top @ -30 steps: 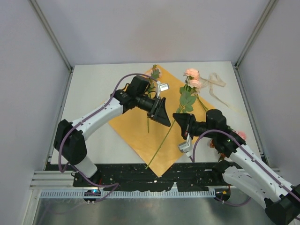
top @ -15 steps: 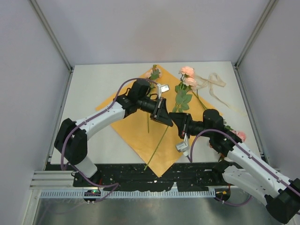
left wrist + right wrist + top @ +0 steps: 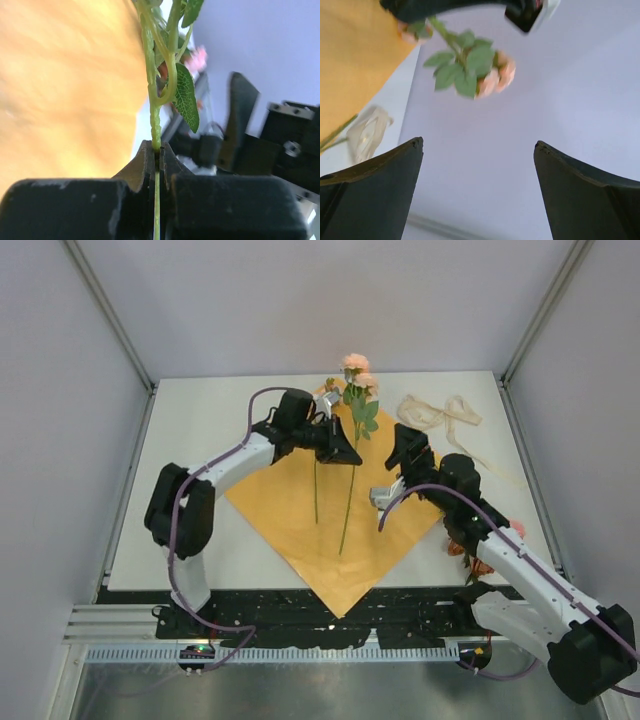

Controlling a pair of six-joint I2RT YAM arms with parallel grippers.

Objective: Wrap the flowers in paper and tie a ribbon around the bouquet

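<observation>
We see one pink rose stem (image 3: 347, 495) held over the middle of the orange paper (image 3: 280, 510), blooms toward the far side, cut end toward the near side. The left end effector (image 3: 350, 452) is clamped tight on it just below the leaves. A second stem (image 3: 316, 485) lies on the paper just to its left. The right end effector (image 3: 408, 448) hangs to the right, jaws spread wide with nothing between them. The cream ribbon (image 3: 440, 412) lies bunched on the worktop (image 3: 190, 440), far right, off the paper
</observation>
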